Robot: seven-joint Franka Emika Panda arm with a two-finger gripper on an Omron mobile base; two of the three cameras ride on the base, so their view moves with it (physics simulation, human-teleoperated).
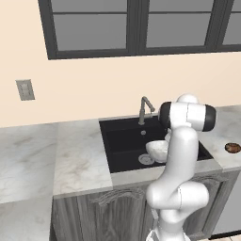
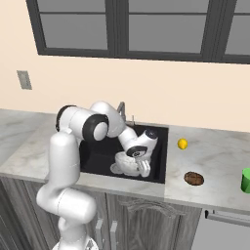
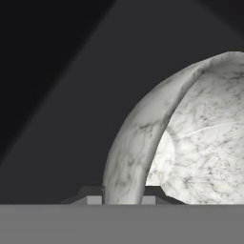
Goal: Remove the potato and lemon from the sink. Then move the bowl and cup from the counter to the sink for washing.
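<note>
Light was even and soft, the rendering sharp; the sink (image 1: 127,141) interior stayed dim, without glare or hard shadows.

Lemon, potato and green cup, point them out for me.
lemon (image 2: 182,143): right base view, middle of the fruit.
potato (image 2: 194,178): right base view, its top face.
green cup (image 2: 246,180): right base view, its side wall.

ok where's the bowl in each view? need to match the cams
Left base view: bowl in the sink, right of the drain, partly behind the arm.
Right base view: bowl low in the basin's right half, at the gripper.
Hand view: bowl fills the right side, its rim between the finger tips.
Shared landmark: the faucet behind the basin in both base views.
</note>
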